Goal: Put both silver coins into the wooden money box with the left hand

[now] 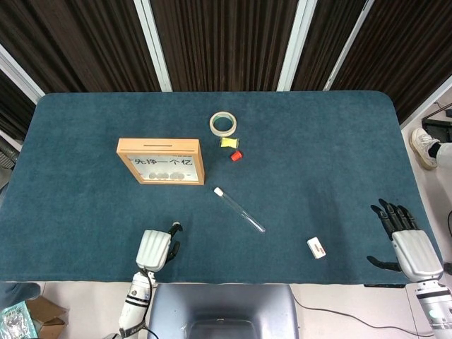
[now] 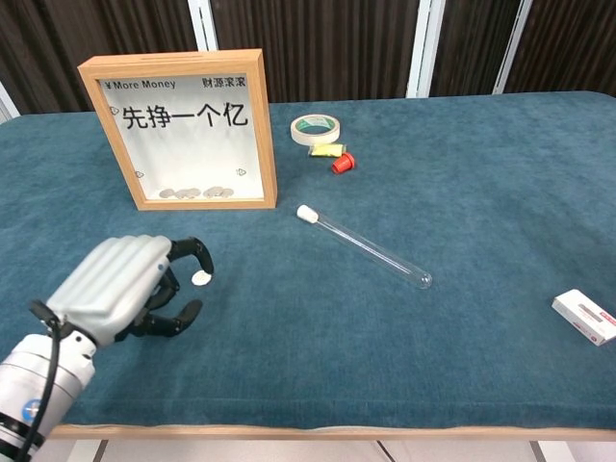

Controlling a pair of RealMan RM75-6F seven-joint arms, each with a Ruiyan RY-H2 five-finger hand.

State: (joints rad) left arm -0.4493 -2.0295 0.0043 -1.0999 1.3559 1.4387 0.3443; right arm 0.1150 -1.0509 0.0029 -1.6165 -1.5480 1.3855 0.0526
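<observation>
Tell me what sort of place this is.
Probably a robot lab or test workspace: a table with a blue cloth before dark curtains, set with odd props such as a test tube and wooden money box.

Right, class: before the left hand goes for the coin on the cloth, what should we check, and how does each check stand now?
1. Silver coin lies flat on the table, reachable: ok.
2. Left hand is at the coin, fingers curled, a fingertip beside it; actual contact: cannot tell.
3. Left hand holds nothing yet: ok.
4. Wooden money box stands upright, and its top slot, seen in the head view, is unblocked: ok.
5. Test tube lies well to the side of the path from coin to box: ok.
6. Right hand sits at the table's near right edge, away from the work: ok.
</observation>
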